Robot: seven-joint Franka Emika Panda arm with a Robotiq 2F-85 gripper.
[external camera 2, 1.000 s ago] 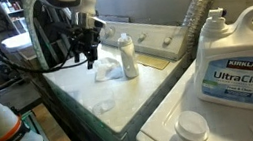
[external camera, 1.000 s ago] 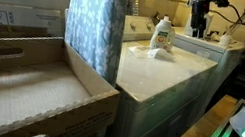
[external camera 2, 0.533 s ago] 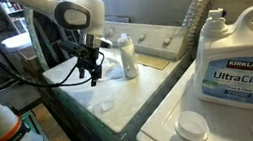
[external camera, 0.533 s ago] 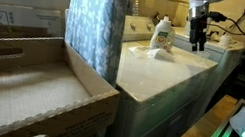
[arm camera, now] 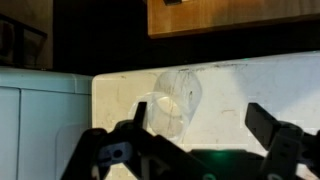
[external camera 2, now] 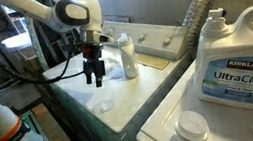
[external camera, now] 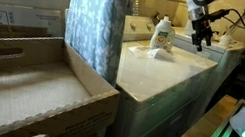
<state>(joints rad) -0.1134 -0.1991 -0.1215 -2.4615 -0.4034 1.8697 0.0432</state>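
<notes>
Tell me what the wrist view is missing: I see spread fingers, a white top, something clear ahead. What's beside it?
Observer: A white bottle stands upright well back from that clear thing.
Operator: Gripper touching either?
Observer: No, the gripper hangs open over the washer top, apart from both.
Operator: Anything else around?
Observer: A big Kirkland jug stands on the neighbouring machine, well away from the arm.

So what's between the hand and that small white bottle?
A crumpled white wad lies on the washer between hand and bottle, seen in an exterior view.
</notes>
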